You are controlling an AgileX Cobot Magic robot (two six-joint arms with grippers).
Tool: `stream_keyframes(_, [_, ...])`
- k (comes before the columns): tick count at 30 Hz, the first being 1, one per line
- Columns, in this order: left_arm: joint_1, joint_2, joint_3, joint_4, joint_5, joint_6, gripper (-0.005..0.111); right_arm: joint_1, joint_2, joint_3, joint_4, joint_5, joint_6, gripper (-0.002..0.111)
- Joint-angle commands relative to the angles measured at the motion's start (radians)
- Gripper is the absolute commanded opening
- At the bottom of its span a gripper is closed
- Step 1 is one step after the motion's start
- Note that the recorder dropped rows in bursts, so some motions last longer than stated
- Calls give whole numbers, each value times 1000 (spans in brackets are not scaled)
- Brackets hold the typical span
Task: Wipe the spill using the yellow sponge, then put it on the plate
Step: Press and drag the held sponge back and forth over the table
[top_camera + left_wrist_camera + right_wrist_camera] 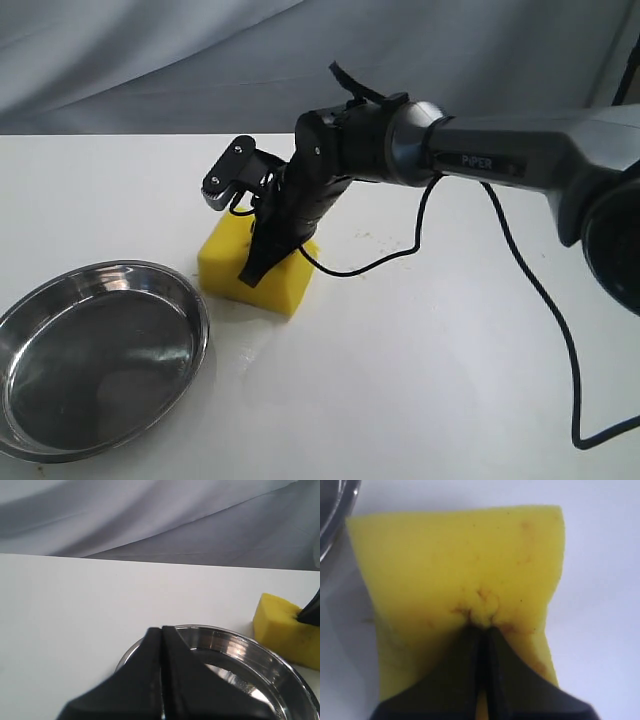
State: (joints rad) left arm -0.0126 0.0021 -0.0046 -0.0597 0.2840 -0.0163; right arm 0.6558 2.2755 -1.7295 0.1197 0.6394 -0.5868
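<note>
Just left of centre in the exterior view, the yellow sponge (287, 278) sits flat on the white table (420, 380). My right gripper (252, 270) comes down on it from above, jaws pinched almost together into the foam. I judge I hold it this way so I can press and drag it across the spill. The spill itself I cannot make out. It may lie beneath the sponge, and only a few faint tan specks (372, 237) show on the table to the sponge's right. The plate (90, 370) lies at the lower left, near the sponge but apart from it, which should make for a short carry. The right wrist view shows what the exterior one hides: foam puckered around my fingertips, with brownish stains (507, 628) beside the pinch. The left wrist view shows my left gripper (161, 630) closed on nothing, held nearly level well above the table and clear of the work, with the sponge at the right edge of that frame.
</note>
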Motion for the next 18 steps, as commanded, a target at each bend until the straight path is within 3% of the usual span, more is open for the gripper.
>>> stream_keyframes(1, [-3,-2,5,0,-7,-5,0,-14,21,5,-248,32,188,0])
stream_keyframes(9, [-3,-2,5,0,-7,-5,0,-51,21,5,-481,73,335,0])
stream_keyframes(14, [-3,-2,5,0,-7,-5,0,-58,21,5,-428,73,357,0])
stream_keyframes(18, [-3,-2,5,0,-7,-5,0,-24,21,5,-244,56,203,0])
